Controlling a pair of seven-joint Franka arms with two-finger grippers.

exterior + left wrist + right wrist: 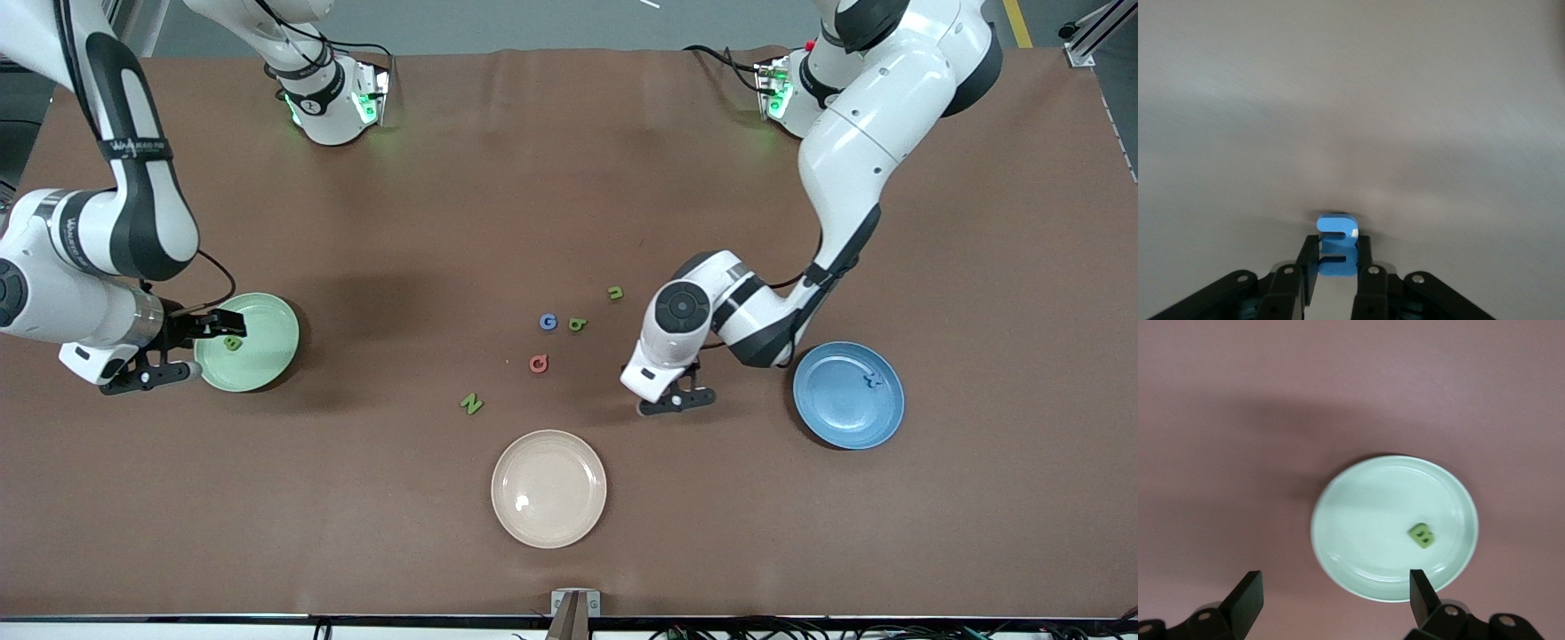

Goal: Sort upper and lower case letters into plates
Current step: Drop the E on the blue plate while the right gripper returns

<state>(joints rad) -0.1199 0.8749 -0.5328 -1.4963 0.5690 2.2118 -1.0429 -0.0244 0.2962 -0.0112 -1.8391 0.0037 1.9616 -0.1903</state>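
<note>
A pale green plate (267, 351) lies toward the right arm's end of the table with a green letter B (233, 342) in it. My right gripper (189, 351) hangs open over the plate's rim, nothing between its fingers; its wrist view shows the plate (1358, 520) and the B (1422, 535). My left gripper (1336, 259) is shut on a small blue letter (1337, 230). In the front view this gripper (677, 400) is low beside the blue plate (836, 418), and its letter is hidden. One blue letter (873, 380) lies in the blue plate.
Loose letters lie mid-table: a green one (615, 292), a blue G (548, 322), another green one (577, 324), a red-pink one (538, 364) and a green N (471, 404). A cream-beige plate (548, 488) sits nearer the front camera.
</note>
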